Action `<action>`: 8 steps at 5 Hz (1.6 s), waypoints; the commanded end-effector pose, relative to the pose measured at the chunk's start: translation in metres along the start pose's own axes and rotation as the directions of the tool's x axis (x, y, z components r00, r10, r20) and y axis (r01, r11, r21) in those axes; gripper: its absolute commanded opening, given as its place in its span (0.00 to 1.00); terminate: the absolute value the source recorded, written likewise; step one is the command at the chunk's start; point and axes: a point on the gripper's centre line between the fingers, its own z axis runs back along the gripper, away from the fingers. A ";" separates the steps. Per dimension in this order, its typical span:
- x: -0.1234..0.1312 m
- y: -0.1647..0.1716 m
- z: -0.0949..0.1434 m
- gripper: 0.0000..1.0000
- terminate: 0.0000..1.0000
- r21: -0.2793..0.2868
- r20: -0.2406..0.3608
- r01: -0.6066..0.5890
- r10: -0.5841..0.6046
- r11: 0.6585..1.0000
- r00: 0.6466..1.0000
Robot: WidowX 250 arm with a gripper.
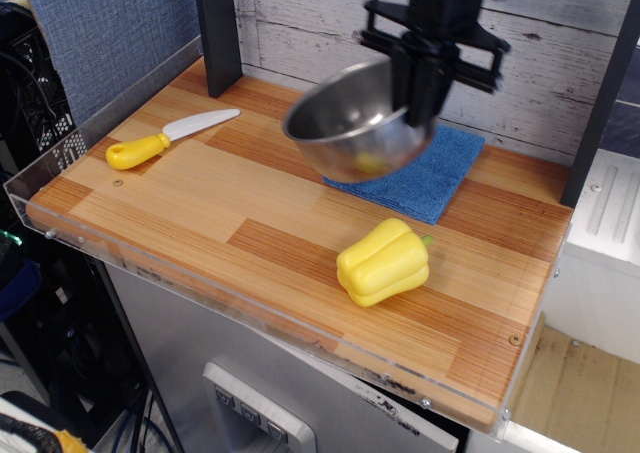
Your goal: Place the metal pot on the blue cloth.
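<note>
Observation.image view: gripper (418,101) seen clamped on right rim of pot (355,128), pot held tilted in the air, mouth facing up and toward the table's left end. Carried well clear of the wood. Hung over the near-left part of the cloth (420,171), much of which was hidden behind it; only the right and near portions showed. Cloth lay flat toward the back edge, right of middle.

Step judged: transport, near its end; pot above the target but not yet set down. Placement not yet done.

Elsewhere: pepper (384,262) on the table (180,208) near the front edge, just short of the cloth's near corner, apart from it. Knife (165,139) toward the back-left corner, well apart from everything else.

Next move, by judgement: small shift toward the back-right to centre over the cloth, level out the tilt, lower until base met the towel, then release the rim and lift straight up. Likely risks: pot landing half off the cloth's near-left edge, or rocking on its rounded base at release.
</note>
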 end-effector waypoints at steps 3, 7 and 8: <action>0.020 -0.007 0.004 0.00 0.00 0.028 0.072 0.011 -0.013 1.000 0.997; 0.017 -0.005 0.006 1.00 0.00 0.010 0.073 0.020 -0.020 1.000 0.997; 0.014 -0.005 0.017 1.00 0.00 -0.008 0.101 0.032 -0.031 0.999 0.994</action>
